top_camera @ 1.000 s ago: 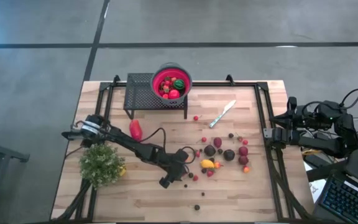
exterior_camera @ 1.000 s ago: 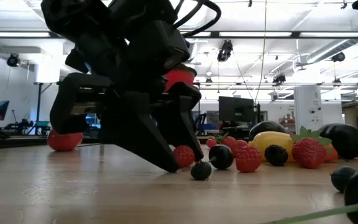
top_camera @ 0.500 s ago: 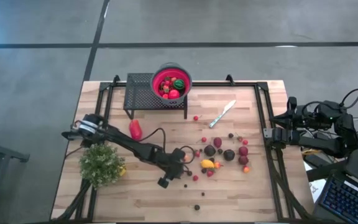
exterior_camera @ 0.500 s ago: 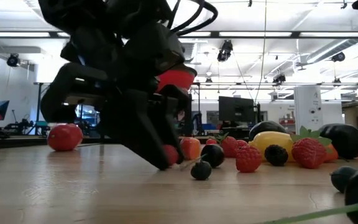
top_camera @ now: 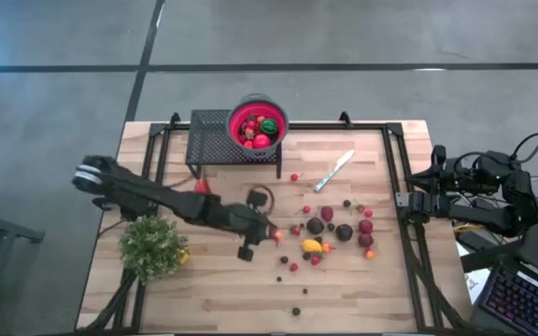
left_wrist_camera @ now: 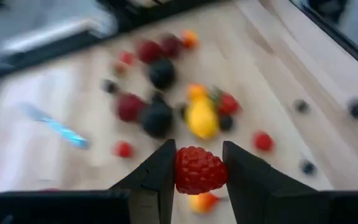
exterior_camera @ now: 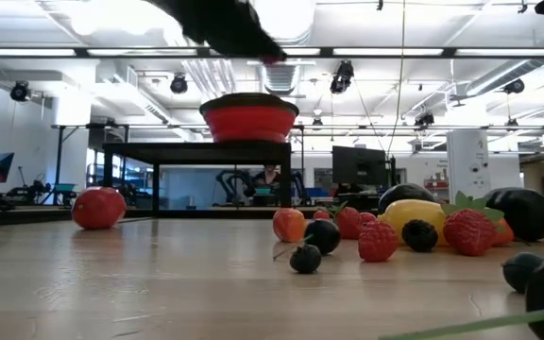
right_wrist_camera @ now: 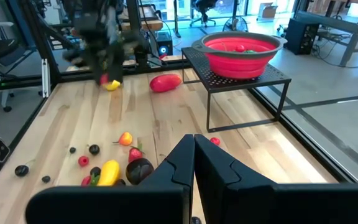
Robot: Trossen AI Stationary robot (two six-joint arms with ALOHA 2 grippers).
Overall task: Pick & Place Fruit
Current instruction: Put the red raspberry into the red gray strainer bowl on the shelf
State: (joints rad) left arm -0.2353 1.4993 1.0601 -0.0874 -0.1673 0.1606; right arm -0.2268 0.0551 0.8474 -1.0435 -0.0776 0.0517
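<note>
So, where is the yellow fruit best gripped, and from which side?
Probably across the narrow middle of the yellow fruit, coming straight down. It lies on its side, elongated, so its short width suits a two-finger grip. A dark fruit and a small orange piece crowd it, so a sideways approach looks risky.

A silver knife [top_camera: 334, 171] lies on the wooden table [top_camera: 222, 299]; a bushy plant [top_camera: 152, 245] stands near its left edge.

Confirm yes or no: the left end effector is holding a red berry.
Yes, in the left wrist view the left end effector is shut on a red raspberry, pinched between its two fingers above the table.
</note>
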